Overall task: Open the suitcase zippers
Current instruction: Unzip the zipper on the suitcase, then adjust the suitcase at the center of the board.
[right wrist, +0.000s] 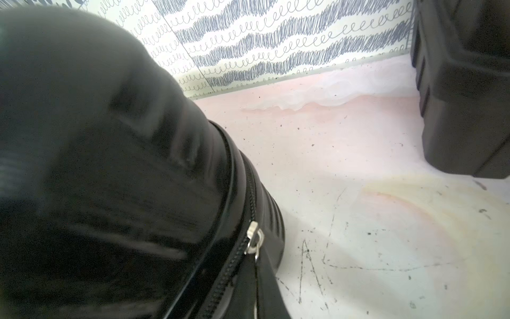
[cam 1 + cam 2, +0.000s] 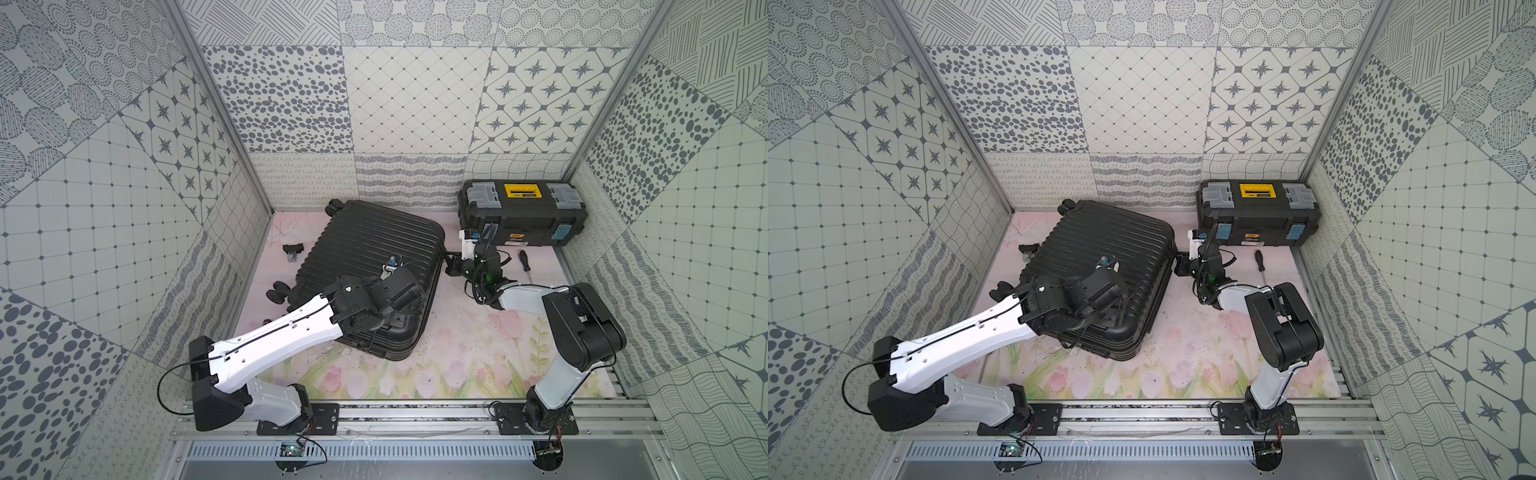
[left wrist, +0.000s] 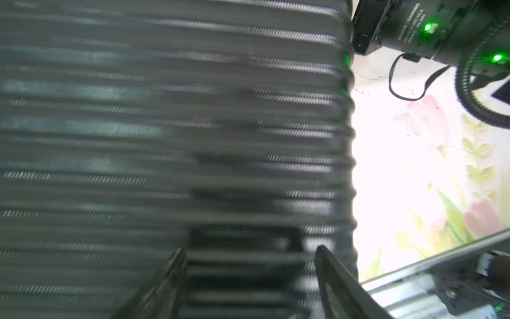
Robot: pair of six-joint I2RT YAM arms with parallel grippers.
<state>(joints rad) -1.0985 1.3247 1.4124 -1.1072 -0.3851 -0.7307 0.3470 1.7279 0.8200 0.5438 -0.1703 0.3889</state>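
The black ribbed suitcase [image 2: 365,245] [image 2: 1100,241] lies flat on the flowered mat, left of centre in both top views. My left gripper [image 3: 249,251] hovers open over the near part of its ribbed shell [image 3: 165,138], with only ribs between its fingers. My right gripper [image 2: 451,264] [image 1: 258,276] sits at the suitcase's right side seam. It is shut on the pull hanging from the silver slider [image 1: 254,237]. The black zipper track [image 1: 244,190] curves round the corner beyond the slider. The left wrist view is blurred.
A black toolbox [image 2: 519,212] with yellow and grey lid parts stands at the back right. A screwdriver [image 2: 524,259] lies in front of it. A small black part [image 2: 293,250] lies left of the suitcase. Caster wheels [image 2: 278,291] stick out on its left side. Patterned walls close in on three sides.
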